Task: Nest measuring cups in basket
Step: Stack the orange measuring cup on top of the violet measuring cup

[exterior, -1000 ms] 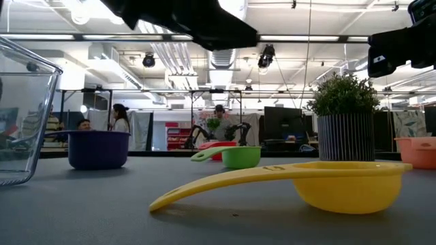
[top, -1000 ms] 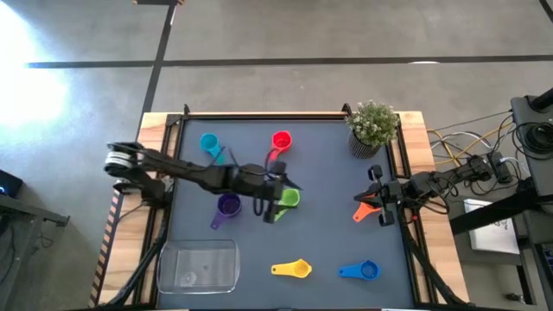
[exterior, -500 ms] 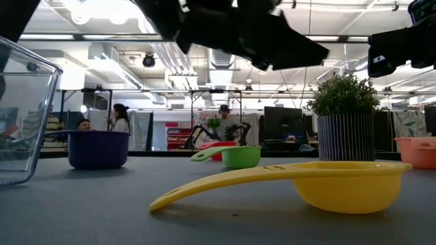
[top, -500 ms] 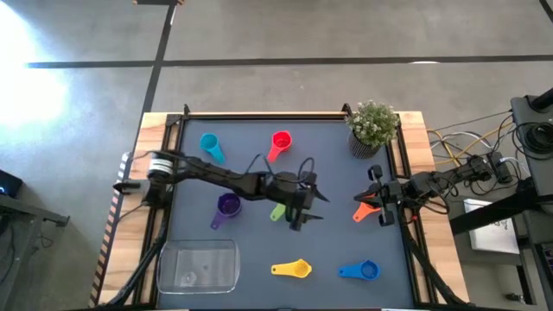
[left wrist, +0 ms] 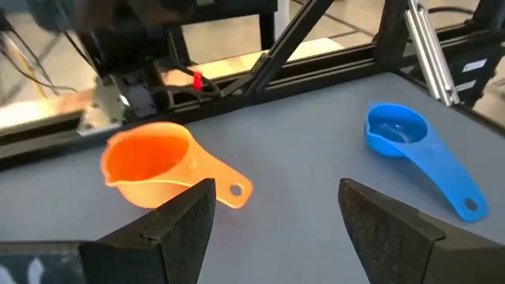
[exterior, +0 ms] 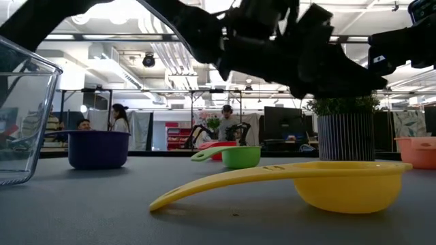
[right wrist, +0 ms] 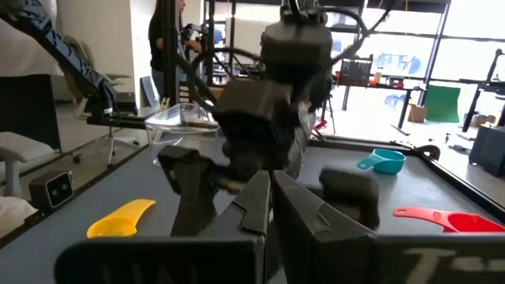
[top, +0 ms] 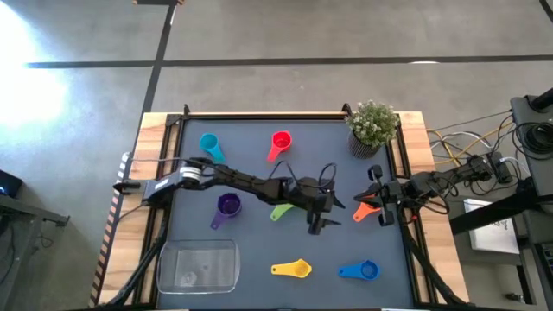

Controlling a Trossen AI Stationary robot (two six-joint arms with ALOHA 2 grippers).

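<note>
Since a second ago the left arm has swung across the mat: its gripper, then over the green measuring cup [top: 282,210], now hangs past it toward the orange measuring cup [top: 365,208]. The left gripper [top: 329,215] has its fingers apart and nothing between them; in its wrist view the orange cup lies just ahead and the dark blue measuring cup [left wrist: 420,155] off to one side. No cup has shifted.

Taking the potted plant [top: 373,126] as landmark, nearest the camera's edge of the table and farthest from the plant sits the clear basket [top: 198,266], which looks empty, though its clear walls make that hard to confirm. Along that same near edge lie the yellow measuring cup [top: 294,269] and the dark blue cup, the latter almost straight below the plant. Closer to the plant come the purple measuring cup [top: 226,207], the green cup and the orange cup. The right gripper [top: 378,207], fingers pressed together on nothing, waits at the table's edge just beside the orange cup, below the plant. The red measuring cup [top: 279,142] and light blue measuring cup [top: 210,145] lie level with the plant, to its left.

The dark grey mat [top: 259,173] sits in a wooden frame on a concrete floor. Beyond, the low view shows an open workshop with ceiling lights and people [exterior: 120,117] in the distance.
</note>
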